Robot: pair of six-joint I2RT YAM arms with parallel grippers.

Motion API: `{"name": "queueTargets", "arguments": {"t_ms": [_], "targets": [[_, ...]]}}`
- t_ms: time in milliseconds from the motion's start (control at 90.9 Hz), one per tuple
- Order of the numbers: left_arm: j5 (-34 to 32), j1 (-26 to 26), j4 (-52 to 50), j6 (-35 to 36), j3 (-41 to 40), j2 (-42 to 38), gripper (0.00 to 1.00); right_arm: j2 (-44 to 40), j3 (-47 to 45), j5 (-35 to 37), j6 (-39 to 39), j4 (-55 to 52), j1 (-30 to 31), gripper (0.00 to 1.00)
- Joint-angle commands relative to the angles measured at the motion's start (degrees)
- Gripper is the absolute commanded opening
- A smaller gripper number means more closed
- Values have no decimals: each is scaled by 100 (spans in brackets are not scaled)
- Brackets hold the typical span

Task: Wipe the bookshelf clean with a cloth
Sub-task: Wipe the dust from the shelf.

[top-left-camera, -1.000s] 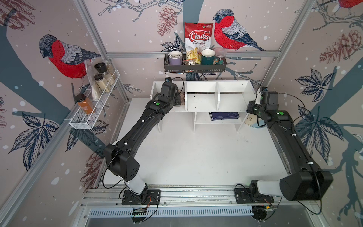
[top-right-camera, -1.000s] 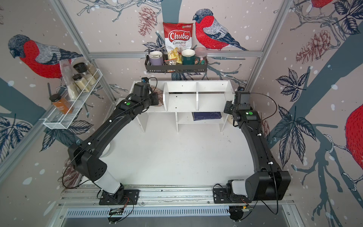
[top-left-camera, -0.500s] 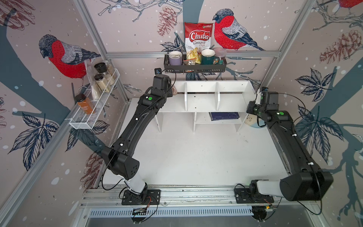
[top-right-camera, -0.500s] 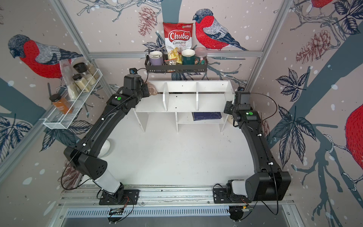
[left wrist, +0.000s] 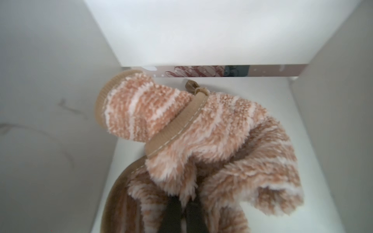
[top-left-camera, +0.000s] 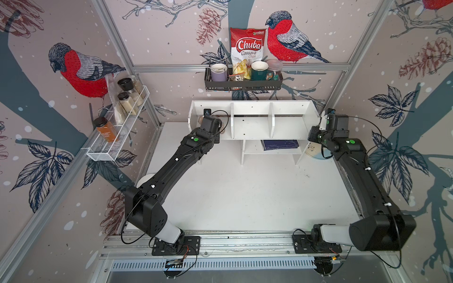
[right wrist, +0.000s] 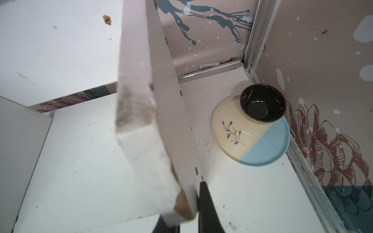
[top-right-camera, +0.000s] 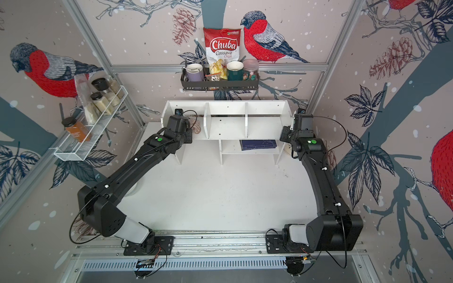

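Note:
The white bookshelf (top-left-camera: 289,127) (top-right-camera: 264,127) stands at the back of the table. The fluffy tan cloth (left wrist: 212,141) with pale stripes hangs bunched from my left gripper (left wrist: 182,201), which is shut on it. It rests on the floor of the shelf's left compartment, between the end wall and the first divider. In both top views the left wrist (top-left-camera: 210,124) covers most of the cloth (top-right-camera: 196,126). My right gripper (right wrist: 187,201) (top-left-camera: 324,120) is shut on the bookshelf's right end panel (right wrist: 161,100), one finger on each face.
A black wall rack (top-left-camera: 242,84) with mugs and a chips bag hangs just above the shelf. A wire basket (top-left-camera: 117,132) of jars is on the left wall. A dark book (top-left-camera: 279,144) lies on the lower shelf. A plate (right wrist: 250,137) with a black bowl (right wrist: 262,105) sits beside the right panel.
The left gripper with the cloth swung back and left to the shelf's left end, then came forward again into the left compartment. The right arm has not moved.

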Motion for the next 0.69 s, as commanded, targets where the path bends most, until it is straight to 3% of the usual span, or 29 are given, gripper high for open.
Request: {"name": "queueTargets", "arguments": {"t_ms": [0, 187, 330, 484, 682], "targets": [[519, -49, 368, -131, 558, 260, 0, 14, -5, -671, 745, 168, 1, 0], [219, -9, -7, 116, 2249, 1031, 0, 27, 26, -721, 741, 183, 9, 0], [-320, 300, -354, 93, 2934, 1228, 0, 16, 58, -713, 717, 134, 7, 0], [-758, 490, -525, 341, 2709, 965, 0, 20, 99, -720, 718, 142, 9, 0], [-672, 487, -246, 511, 1416, 252, 0, 46, 103, -726, 731, 168, 9, 0]]}}
